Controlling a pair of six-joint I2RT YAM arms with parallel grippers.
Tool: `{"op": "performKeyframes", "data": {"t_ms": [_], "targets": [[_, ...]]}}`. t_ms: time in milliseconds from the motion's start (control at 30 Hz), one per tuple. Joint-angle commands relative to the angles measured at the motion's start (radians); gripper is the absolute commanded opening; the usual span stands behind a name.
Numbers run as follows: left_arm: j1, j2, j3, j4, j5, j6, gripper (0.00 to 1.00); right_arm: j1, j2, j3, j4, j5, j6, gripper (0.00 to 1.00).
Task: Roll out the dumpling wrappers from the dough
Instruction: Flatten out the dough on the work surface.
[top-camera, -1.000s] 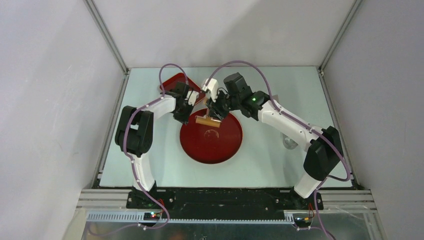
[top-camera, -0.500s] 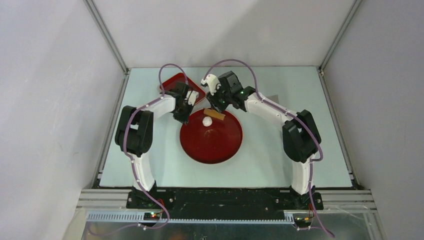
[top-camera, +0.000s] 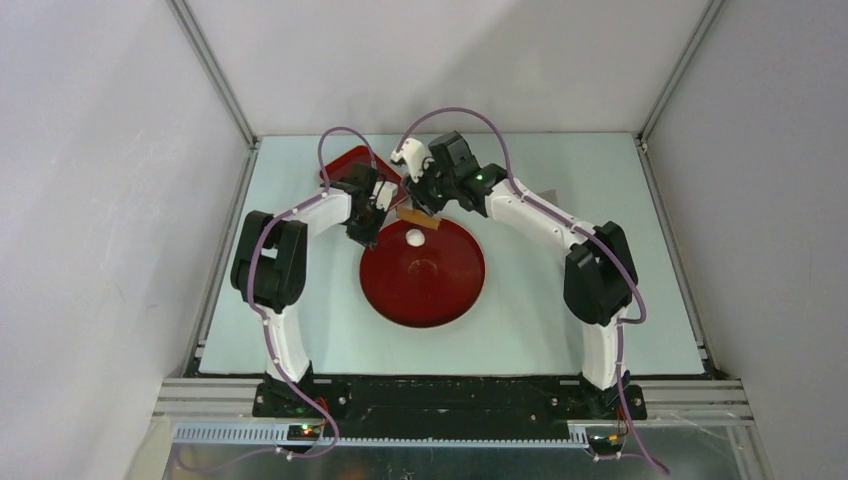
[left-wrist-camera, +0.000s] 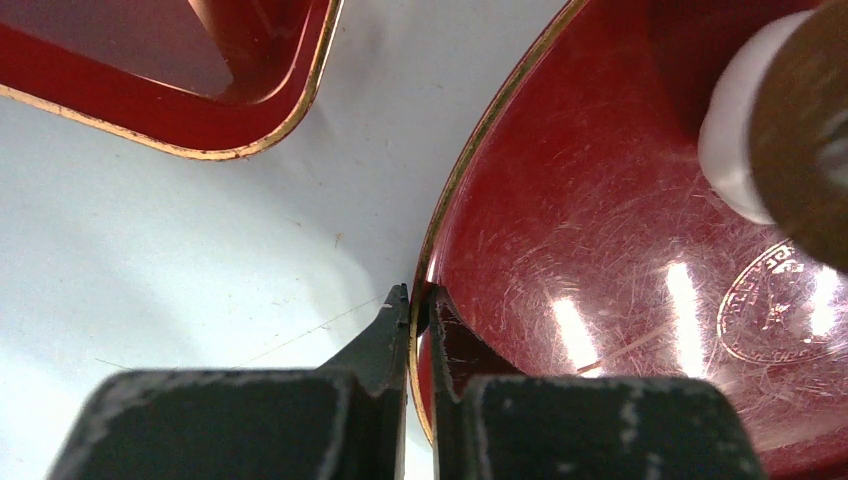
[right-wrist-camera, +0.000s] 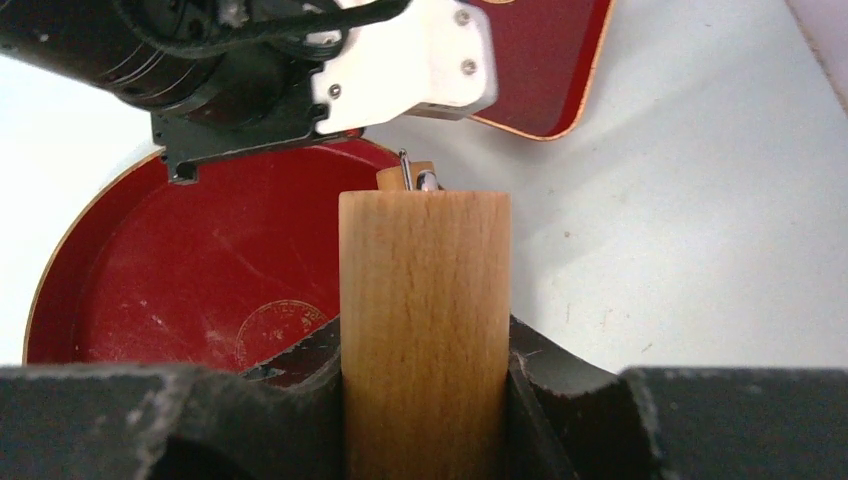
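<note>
A small round white piece of dough (top-camera: 414, 238) lies on the far part of the round red plate (top-camera: 440, 300). In the left wrist view the dough (left-wrist-camera: 732, 150) looks thick, and the rolling pin's end (left-wrist-camera: 808, 120) is right beside it. No thin flat wrapper shows. My right gripper (top-camera: 428, 203) is shut on the wooden rolling pin (top-camera: 412, 216) over the plate's far rim, behind the dough. The right wrist view shows the pin (right-wrist-camera: 425, 300) between the jaws (right-wrist-camera: 425, 345). My left gripper (top-camera: 364, 238) is shut on the plate's left rim (left-wrist-camera: 470, 170), fingertips (left-wrist-camera: 400, 305) pinching it.
A red rectangular tray (top-camera: 342, 163) sits on the table behind the left gripper, close to the plate; it also shows in the left wrist view (left-wrist-camera: 150, 100) and the right wrist view (right-wrist-camera: 545, 60). The two wrists are close together above the plate's far edge.
My right gripper has drawn the rolling pin back and left, off the dough toward the plate's far rim. The dough is now uncovered. The left gripper has stayed on the rim.
</note>
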Motion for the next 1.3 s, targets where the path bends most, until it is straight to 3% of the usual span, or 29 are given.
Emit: {"op": "performKeyframes", "data": {"t_ms": [0, 733, 1267], "targets": [[0.0, 0.03, 0.012, 0.0, -0.001, 0.022, 0.0, 0.02, 0.03, 0.046, -0.023, -0.036, -0.043, 0.0], [0.007, 0.03, 0.015, 0.0, 0.007, 0.018, 0.0, 0.046, 0.058, 0.007, -0.213, -0.173, -0.125, 0.0], [0.008, 0.03, 0.014, -0.001, 0.006, 0.017, 0.0, 0.057, 0.049, -0.096, -0.218, -0.163, -0.154, 0.0]]}}
